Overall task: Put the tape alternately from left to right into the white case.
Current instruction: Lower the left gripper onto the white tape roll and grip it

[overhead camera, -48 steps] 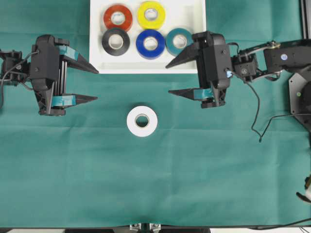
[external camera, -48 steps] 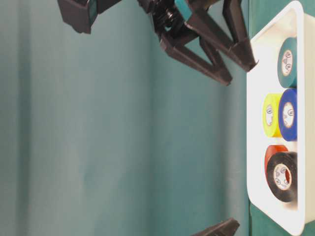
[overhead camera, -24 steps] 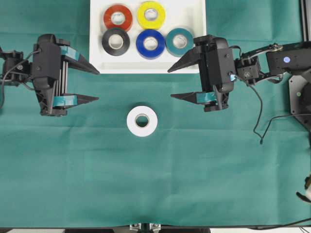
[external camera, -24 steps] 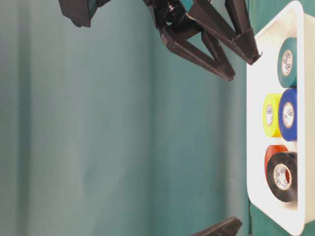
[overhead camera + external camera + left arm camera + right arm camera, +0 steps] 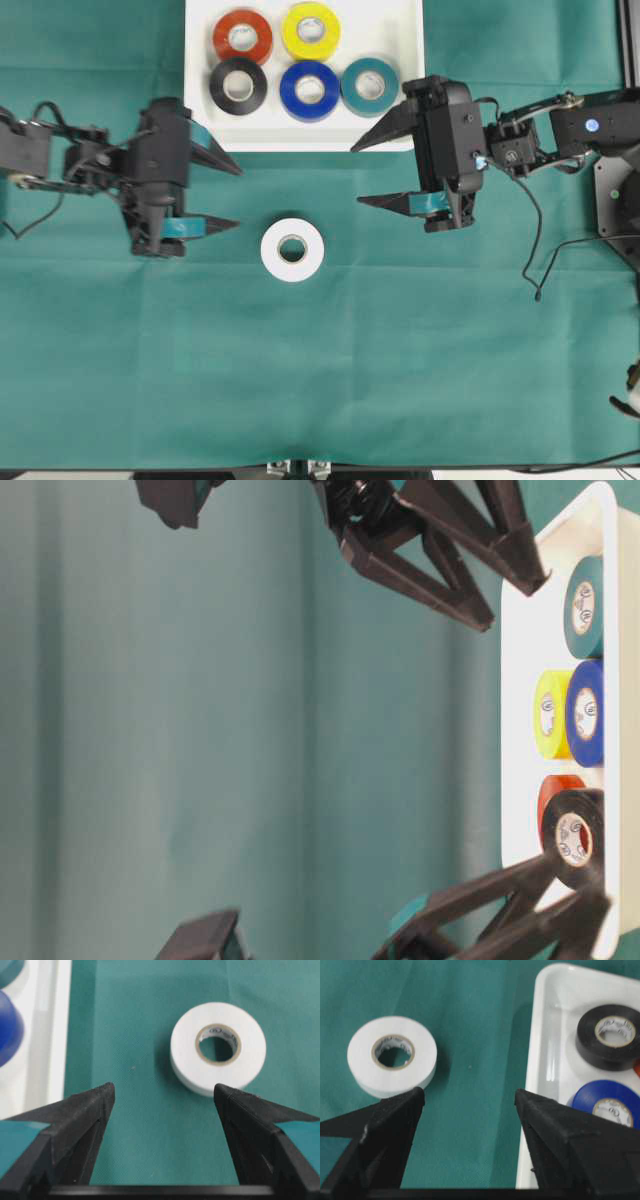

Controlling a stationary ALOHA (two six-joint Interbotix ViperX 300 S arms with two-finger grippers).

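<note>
Left gripper (image 5: 225,192) has slid right toward the white roll (image 5: 292,249), fingers spread wide and empty; right gripper (image 5: 375,172) barely budged, also splayed open with nothing in it. Five rolls already sit in the white case (image 5: 405,30) at the far side, so this last one looks like the left arm's job: line up around it and pinch. Core has print, too small to read.
</note>
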